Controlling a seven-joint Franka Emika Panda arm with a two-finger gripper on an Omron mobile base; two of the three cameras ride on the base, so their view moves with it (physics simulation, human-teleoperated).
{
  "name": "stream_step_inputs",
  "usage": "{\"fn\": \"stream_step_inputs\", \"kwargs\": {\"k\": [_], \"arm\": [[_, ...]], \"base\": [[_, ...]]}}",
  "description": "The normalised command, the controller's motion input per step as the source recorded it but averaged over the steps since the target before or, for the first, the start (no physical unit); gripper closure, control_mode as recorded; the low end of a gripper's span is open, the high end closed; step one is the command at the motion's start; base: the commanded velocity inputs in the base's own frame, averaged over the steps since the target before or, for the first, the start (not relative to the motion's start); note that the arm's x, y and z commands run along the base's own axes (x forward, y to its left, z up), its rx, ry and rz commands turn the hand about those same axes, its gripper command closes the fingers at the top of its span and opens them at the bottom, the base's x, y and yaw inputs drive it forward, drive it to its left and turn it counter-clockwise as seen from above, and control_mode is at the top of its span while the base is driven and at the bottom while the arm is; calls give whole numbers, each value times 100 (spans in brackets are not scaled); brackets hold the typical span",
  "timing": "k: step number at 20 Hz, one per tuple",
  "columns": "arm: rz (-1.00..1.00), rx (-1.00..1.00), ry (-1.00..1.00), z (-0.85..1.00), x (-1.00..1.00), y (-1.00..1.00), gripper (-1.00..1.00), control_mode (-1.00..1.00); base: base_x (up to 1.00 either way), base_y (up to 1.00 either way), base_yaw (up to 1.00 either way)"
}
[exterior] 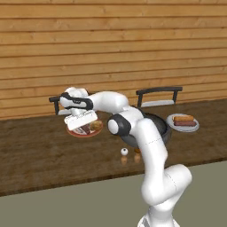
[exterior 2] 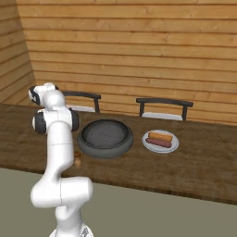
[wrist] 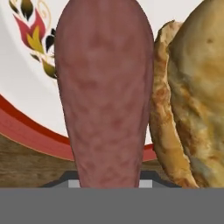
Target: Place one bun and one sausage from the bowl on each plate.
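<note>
Over the red-rimmed plate at the counter's left, my gripper is shut on a reddish-brown sausage. The hand view looks down the sausage, which runs up from between the jaws, low over the plate. A golden bun lies on that plate beside the sausage, also seen as the bun. The dark bowl stands empty at the centre. A grey plate to its right carries a bun and a sausage.
Two small shakers stand near the counter's front, below the bowl. Two dark chairs sit behind the wooden counter against the plank wall. My own arm hides the red-rimmed plate in the right base view.
</note>
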Motion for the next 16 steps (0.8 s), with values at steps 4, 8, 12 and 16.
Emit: {"fn": "stream_step_inputs", "kwargs": {"k": [4,8,12,16], "arm": [[0,0,4,-36,0,0,-100,-100],[0,0,3,-19,0,0,-100,-100],[0,0,0,-4,0,0,-100,-100],[1,0,0,10,-15,-1,-100,-100]], "base": [[0,0,0],[0,0,0],[0,0,0],[0,0,0]]}}
